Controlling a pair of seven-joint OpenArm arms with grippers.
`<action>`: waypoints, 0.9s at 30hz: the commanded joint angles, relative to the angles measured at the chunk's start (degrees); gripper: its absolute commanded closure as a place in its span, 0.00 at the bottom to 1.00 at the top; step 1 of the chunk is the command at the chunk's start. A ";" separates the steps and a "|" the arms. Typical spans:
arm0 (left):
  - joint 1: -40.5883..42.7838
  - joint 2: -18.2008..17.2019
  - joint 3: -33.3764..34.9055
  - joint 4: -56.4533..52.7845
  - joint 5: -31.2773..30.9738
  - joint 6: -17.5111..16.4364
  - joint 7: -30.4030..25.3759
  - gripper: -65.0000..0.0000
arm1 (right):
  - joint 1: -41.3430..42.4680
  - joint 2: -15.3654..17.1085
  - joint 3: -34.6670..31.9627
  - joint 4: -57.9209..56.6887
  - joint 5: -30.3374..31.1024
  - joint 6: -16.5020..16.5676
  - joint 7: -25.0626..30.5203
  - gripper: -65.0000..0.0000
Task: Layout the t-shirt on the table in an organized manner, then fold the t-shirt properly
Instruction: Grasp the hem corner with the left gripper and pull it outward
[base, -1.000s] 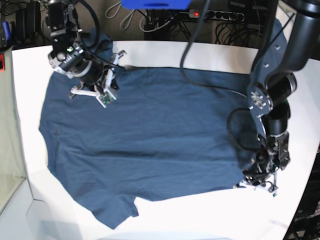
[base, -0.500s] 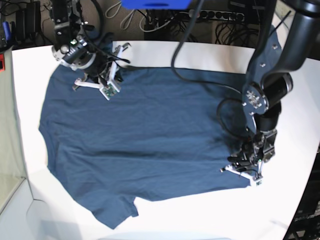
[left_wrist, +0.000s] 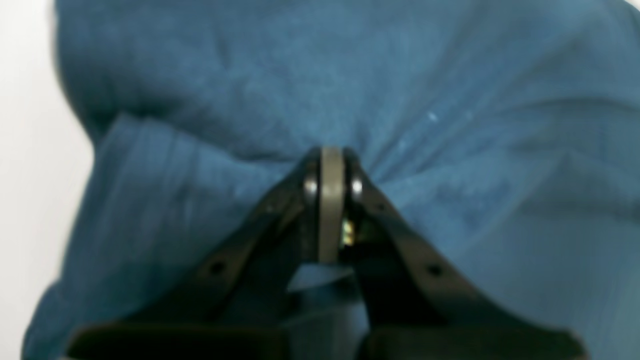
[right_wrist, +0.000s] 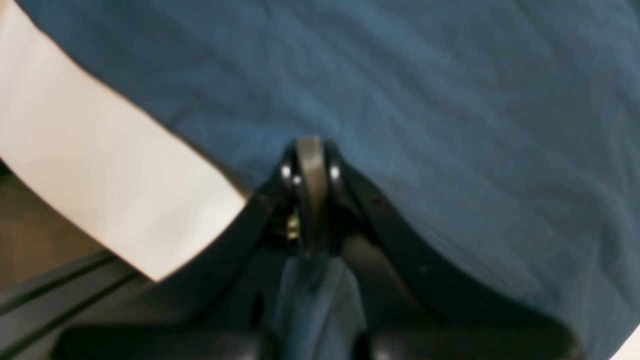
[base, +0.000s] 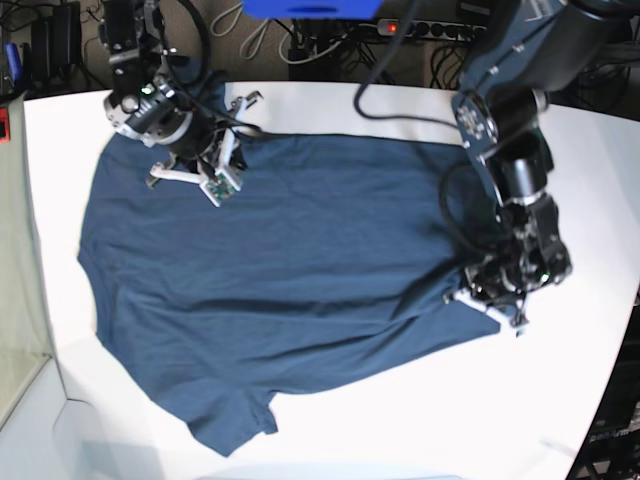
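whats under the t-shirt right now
The white table shows bare around the t-shirt, so the cloth lies on it. The tabletop beneath is covered and unseen. Only the left gripper's jaws pinch cloth.

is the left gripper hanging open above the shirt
No, the left gripper is pinched shut on a raised fold of the t-shirt.

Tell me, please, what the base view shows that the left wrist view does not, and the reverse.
Only the base view shows the whole t-shirt spread on the table, and the right gripper. Only the left wrist view shows the left gripper shut on pinched, puckering cloth up close. Both show navy cloth on white tabletop.
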 joint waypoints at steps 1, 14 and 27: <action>2.19 0.68 0.16 3.46 3.26 1.35 7.67 1.00 | 0.21 0.37 0.15 0.87 0.40 -0.29 0.98 1.00; 6.49 2.08 0.25 12.25 2.73 1.53 1.07 1.00 | -0.23 0.37 0.06 0.87 0.31 -0.11 0.98 1.00; -14.96 -10.66 -0.19 -25.81 2.12 1.61 -27.76 1.00 | -1.90 3.44 0.59 -0.37 0.31 -0.11 0.98 1.00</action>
